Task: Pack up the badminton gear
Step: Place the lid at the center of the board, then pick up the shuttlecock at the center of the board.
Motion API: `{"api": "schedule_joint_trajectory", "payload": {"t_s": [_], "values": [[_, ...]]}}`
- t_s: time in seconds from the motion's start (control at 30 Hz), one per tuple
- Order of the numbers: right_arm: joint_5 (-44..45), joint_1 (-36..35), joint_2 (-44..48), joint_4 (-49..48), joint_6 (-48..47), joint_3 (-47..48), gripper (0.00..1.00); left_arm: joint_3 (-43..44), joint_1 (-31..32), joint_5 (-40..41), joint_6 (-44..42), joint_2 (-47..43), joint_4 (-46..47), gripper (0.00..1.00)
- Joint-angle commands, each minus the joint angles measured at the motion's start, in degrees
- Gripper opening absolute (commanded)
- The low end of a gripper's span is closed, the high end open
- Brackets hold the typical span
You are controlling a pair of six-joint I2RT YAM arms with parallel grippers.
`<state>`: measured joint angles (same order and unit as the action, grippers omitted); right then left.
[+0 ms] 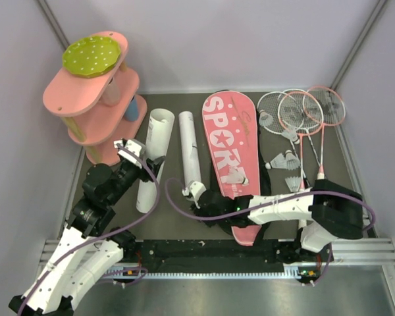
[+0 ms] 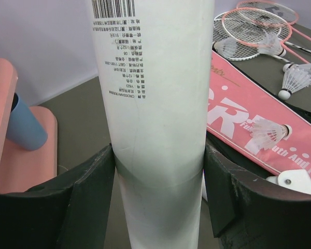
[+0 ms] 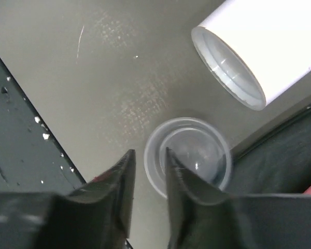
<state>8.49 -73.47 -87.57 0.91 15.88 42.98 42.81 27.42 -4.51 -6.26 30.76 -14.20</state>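
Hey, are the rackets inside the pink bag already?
No, the four rackets lie out in the open on the table, to the right of the pink bag.

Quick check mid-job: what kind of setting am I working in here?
Probably a staged robot test cell, not a sports hall: plain walls box in a small dark table, a metal rail edges its near side, and rackets lie laid out.

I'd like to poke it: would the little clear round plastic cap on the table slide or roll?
Probably slide: the clear round plastic cap lies flat on the table. It looks thin and see-through, so likely light and easy to flick. Tipped on edge, it might roll.
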Motion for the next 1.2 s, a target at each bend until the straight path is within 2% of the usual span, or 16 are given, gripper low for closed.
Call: {"api": "schedule_joint_trajectory", "payload": {"t_s": [0.0, 0.07, 0.13, 0.2, 0.23, 0.27, 0.37, 0.43, 0.53, 0.77, 1.03, 1.1, 1.17], "values": [[2.3, -0.8, 1.3, 1.8, 3.4, 4.3, 0.54, 0.2, -0.3, -1.7, 0.3, -1.6, 4.9, 0.00], [5.4, 0.2, 6.0, 6.7, 6.6, 5.4, 0.69, 0.0, -0.3, -1.4, 0.0, -1.7, 4.9, 0.00], [10.7, 2.6, 9.5, 13.0, 11.2, 7.7, 0.71, -0.1, -0.3, -0.8, -0.1, -1.8, 4.7, 0.00], [15.4, 9.4, 9.4, 26.7, 16.8, 13.1, 0.70, -0.1, -0.3, -0.7, -0.1, -1.6, 4.8, 0.00], [16.6, 12.1, 8.5, 31.7, 23.2, 15.3, 0.70, 0.0, -0.3, -0.8, 0.2, -1.5, 4.6, 0.00], [17.1, 14.1, 5.2, 42.0, 25.4, 20.1, 0.71, 0.0, -0.3, -1.0, 0.4, -1.5, 4.7, 0.00], [21.3, 17.1, -1.7, 54.5, 31.8, 28.6, 0.76, 0.0, -0.3, -2.1, 0.6, -1.2, 4.9, 0.00], [24.0, 17.2, -3.9, 56.8, 33.8, 30.7, 0.85, 0.1, -0.3, -2.7, 0.6, -1.3, 4.9, 0.00], [27.4, 17.6, -6.1, 57.6, 35.3, 31.8, 0.84, 0.2, -0.4, -3.0, 0.5, -1.7, 4.9, 0.00], [35.4, 19.4, -11.9, 58.2, 37.0, 34.3, 0.67, 0.2, -0.3, -4.4, 0.7, -1.9, 5.0, 0.00], [36.9, 21.1, -16.3, 57.2, 34.5, 37.1, 0.62, 0.1, -0.3, -4.5, 0.5, -1.6, 4.9, 0.00], [36.9, 21.4, -16.1, 57.0, 34.5, 36.6, 0.58, -0.1, -0.3, -4.2, 0.4, -1.4, 4.9, 0.00], [36.4, 21.6, -15.4, 55.6, 34.1, 35.2, 0.49, -0.2, -0.3, -4.4, 0.2, -1.1, 4.9, 0.00]]}}
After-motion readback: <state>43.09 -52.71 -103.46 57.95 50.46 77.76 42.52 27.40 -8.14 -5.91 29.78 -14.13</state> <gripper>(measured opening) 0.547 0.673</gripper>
